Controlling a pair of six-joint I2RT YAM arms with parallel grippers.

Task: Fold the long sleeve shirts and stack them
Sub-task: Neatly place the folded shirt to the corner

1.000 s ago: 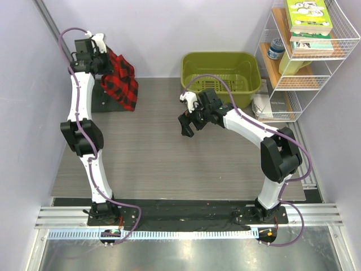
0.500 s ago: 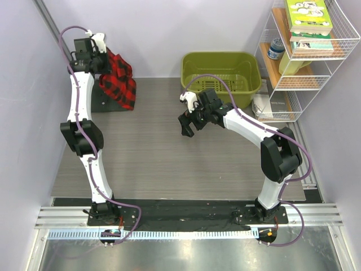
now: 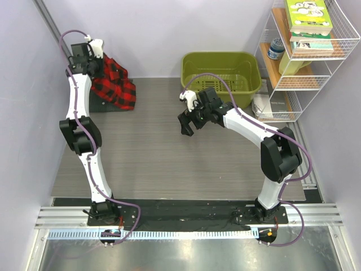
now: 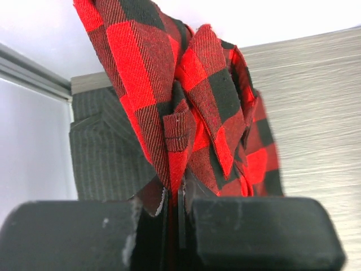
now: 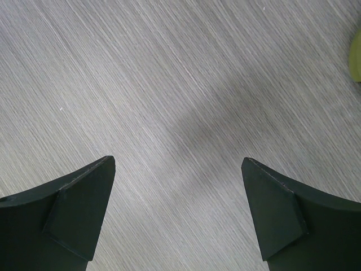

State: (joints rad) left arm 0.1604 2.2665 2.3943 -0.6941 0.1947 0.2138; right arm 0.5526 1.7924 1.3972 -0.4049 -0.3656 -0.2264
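The red-and-black plaid shirt (image 3: 114,84) hangs bunched from my left gripper (image 3: 96,61) at the table's far left corner. In the left wrist view the left gripper (image 4: 176,209) is shut on a fold of the plaid shirt (image 4: 186,107). The dark charcoal grey shirt (image 4: 104,147) lies flat below and behind it; in the top view only its edge (image 3: 101,105) shows beside the left arm. My right gripper (image 3: 189,121) hovers open and empty over bare table near the middle, and in the right wrist view (image 5: 177,214) nothing lies between its fingertips.
A green plastic basket (image 3: 221,72) stands at the back, right of centre. A white wire shelf (image 3: 307,53) with books and bottles stands at the far right. The wall runs close behind the left gripper. The grey wood-grain table (image 3: 158,158) spreads between the arms.
My left gripper has moved left and down, and the plaid shirt has sunk lower onto the grey shirt. The right arm has barely moved.
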